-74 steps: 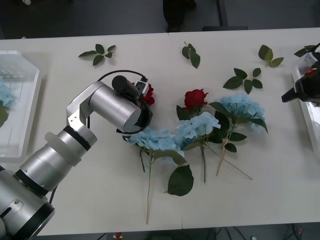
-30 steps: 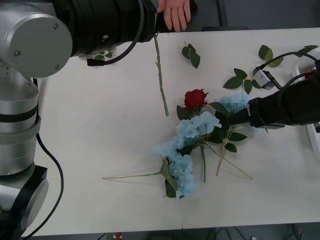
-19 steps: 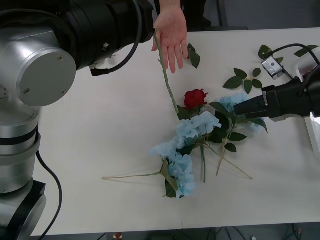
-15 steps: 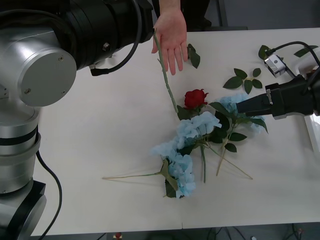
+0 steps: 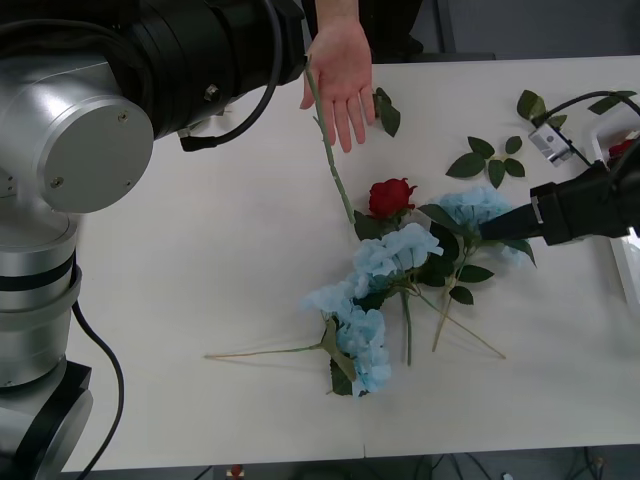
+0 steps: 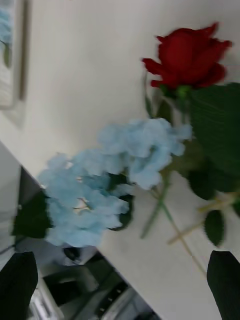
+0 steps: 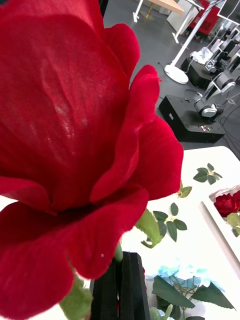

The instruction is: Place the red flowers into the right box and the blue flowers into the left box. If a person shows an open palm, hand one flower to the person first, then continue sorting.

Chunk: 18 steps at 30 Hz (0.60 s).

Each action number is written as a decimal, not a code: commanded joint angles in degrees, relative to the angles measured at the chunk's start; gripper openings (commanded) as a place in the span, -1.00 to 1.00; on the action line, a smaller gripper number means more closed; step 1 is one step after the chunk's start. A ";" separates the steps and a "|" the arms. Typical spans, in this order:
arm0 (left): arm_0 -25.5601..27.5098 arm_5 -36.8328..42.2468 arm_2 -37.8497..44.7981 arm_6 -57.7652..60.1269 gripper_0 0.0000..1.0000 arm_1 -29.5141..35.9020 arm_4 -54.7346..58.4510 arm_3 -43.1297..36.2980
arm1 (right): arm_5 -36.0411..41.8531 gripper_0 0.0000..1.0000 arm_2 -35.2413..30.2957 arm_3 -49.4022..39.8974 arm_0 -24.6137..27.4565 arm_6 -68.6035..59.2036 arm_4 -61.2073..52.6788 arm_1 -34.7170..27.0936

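Your left gripper (image 7: 120,285) is clamped on a rose (image 7: 75,125) that blocks most of its wrist view; the front view shows its stem (image 5: 328,150) beside the person's open palm (image 5: 340,75) at upper centre. Your right gripper (image 6: 120,285) hangs wide open, holding nothing, over hydrangeas (image 6: 135,150) mid-bench (image 5: 200,250).

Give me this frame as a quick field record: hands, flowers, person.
left hand: raised at the table's far edge, shut on a red rose
rose stem: hangs beside the person's open palm
right hand: open, low over the flower pile
flowers on table: one red rose, three blue hydrangeas
right box: holds a red rose
loose leaves: scattered along the far side
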 commanded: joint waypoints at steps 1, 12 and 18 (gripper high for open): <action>0.29 -0.95 -0.83 2.13 -1.00 1.06 -0.59 -1.45 | -0.57 0.97 4.45 -1.48 -2.07 -6.55 13.48 -1.26; 0.29 -0.95 -0.83 2.13 -1.00 1.06 -0.59 -1.45 | 1.63 0.97 9.81 -7.98 -1.54 -32.48 33.96 3.84; 0.29 -0.95 -0.83 2.13 -1.00 1.06 -0.59 -1.45 | 4.71 0.97 9.81 -9.04 -1.54 -43.91 41.96 9.91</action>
